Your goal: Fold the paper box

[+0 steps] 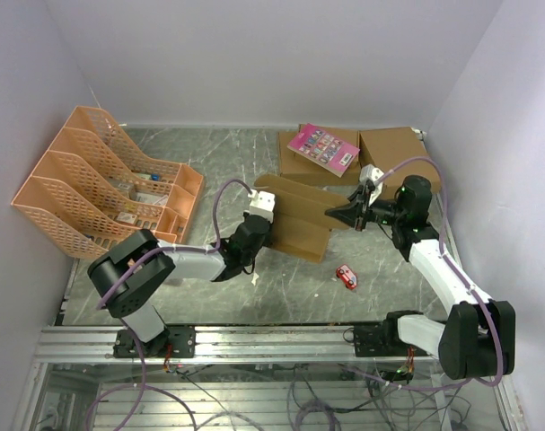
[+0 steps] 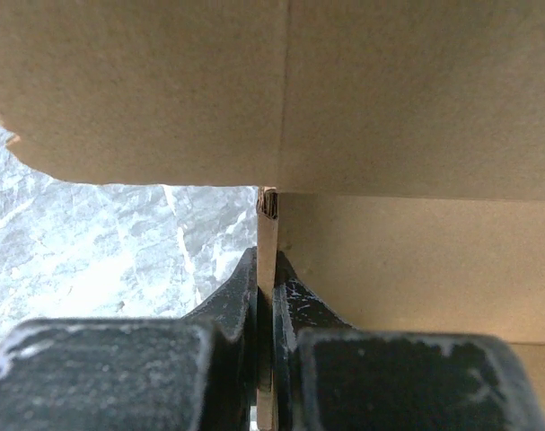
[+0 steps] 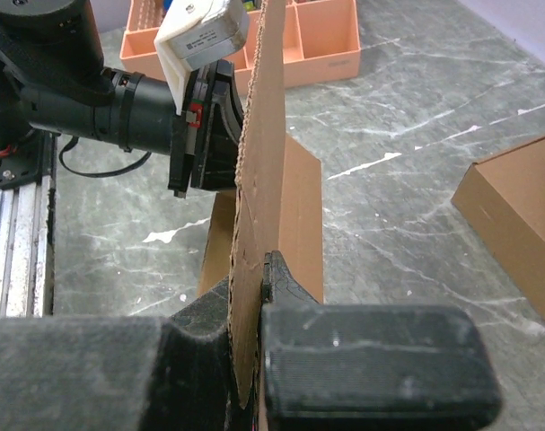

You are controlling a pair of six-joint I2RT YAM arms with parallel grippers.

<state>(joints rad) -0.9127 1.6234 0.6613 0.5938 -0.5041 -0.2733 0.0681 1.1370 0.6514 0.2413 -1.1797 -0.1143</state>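
Observation:
The paper box (image 1: 299, 218), a brown cardboard piece with flaps partly raised, stands mid-table between the two arms. My left gripper (image 1: 254, 235) is shut on its left edge; in the left wrist view the jaws (image 2: 266, 278) pinch a thin upright cardboard wall, with wider panels of the box (image 2: 389, 90) filling the view above. My right gripper (image 1: 330, 214) is shut on the box's right side; in the right wrist view its fingers (image 3: 250, 287) clamp an upright flap of the box (image 3: 272, 135) seen edge-on. The left arm's wrist (image 3: 200, 117) shows just behind that flap.
Orange file racks (image 1: 110, 184) stand at the left. Two larger brown boxes (image 1: 398, 153) sit at the back right, one carrying a pink booklet (image 1: 323, 148). A small red object (image 1: 346, 277) lies in front of the box. The metal rail (image 1: 254, 341) runs along the near edge.

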